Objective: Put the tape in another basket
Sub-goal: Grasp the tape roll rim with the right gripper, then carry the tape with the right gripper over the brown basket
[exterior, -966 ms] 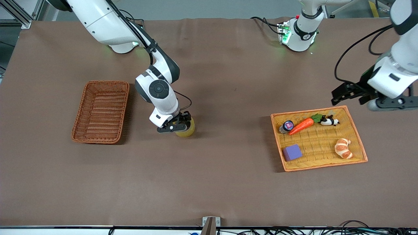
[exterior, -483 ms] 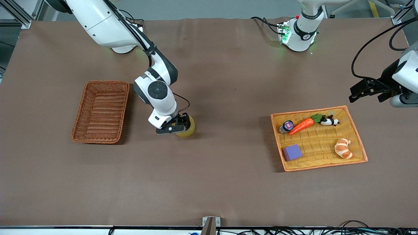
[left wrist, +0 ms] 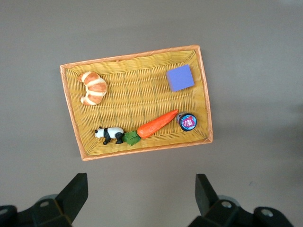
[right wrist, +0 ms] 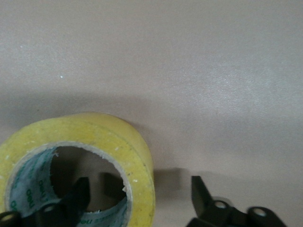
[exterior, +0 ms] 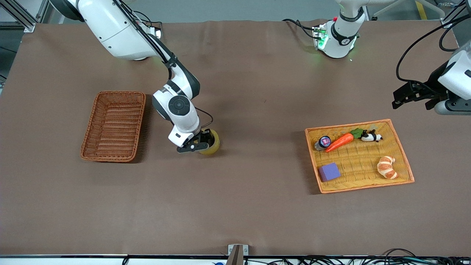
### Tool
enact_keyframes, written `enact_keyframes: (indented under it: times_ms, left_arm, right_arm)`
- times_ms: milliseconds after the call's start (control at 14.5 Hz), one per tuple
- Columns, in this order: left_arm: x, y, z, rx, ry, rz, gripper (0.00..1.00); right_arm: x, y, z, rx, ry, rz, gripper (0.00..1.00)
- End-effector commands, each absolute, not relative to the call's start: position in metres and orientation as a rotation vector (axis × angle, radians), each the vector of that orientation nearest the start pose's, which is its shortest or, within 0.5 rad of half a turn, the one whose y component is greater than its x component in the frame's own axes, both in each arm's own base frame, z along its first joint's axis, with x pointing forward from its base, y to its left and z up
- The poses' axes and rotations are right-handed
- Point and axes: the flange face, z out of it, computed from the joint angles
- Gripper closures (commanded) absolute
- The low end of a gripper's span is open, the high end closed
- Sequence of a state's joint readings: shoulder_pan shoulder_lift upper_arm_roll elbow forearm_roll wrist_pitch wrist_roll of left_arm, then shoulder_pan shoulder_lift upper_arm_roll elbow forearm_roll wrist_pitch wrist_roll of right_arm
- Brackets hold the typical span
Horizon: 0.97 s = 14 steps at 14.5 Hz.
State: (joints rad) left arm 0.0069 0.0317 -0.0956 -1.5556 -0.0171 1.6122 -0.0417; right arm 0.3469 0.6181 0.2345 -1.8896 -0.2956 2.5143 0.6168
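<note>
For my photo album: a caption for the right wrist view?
Right pincer straddling the yellow tape, one finger inside its core.

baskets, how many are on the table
2. A dark reddish-brown wicker basket sits toward the right arm's end of the table. A flat yellow-orange woven tray sits toward the left arm's end. None looks hidden.
</note>
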Motion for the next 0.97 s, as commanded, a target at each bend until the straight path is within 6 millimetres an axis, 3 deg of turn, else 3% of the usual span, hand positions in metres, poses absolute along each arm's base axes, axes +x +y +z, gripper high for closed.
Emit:
enact_keyframes:
  times_ms: [0,69,345,483,621,897]
  left_arm:
    - [0.564,-0.056,0.616,-3.138,0.096,-0.015,0.00]
    - [0.565,-0.055,0.614,-3.136,0.070,-0.011,0.00]
    - [0.571,-0.059,0.607,-3.118,0.047,-0.011,0.00]
    - [0.572,-0.057,0.607,-3.117,0.042,-0.011,0.00]
    - [0.571,-0.056,0.612,-3.116,0.042,-0.026,0.00]
    - [0.567,-0.058,0.628,-3.121,0.046,-0.087,0.00]
  right_arm:
    - [0.533,0.344,0.188,-3.147,-0.233,-0.107,0.76]
    - [0.535,0.344,0.190,-3.151,-0.183,-0.106,1.00]
    - [0.546,0.343,0.199,-3.140,-0.115,-0.130,1.00]
    - [0.550,0.335,0.215,-3.165,-0.083,-0.098,1.00]
    - [0.564,0.324,0.264,-3.207,-0.014,-0.073,1.00]
    - [0.575,0.273,0.351,-3.258,0.035,-0.093,1.00]
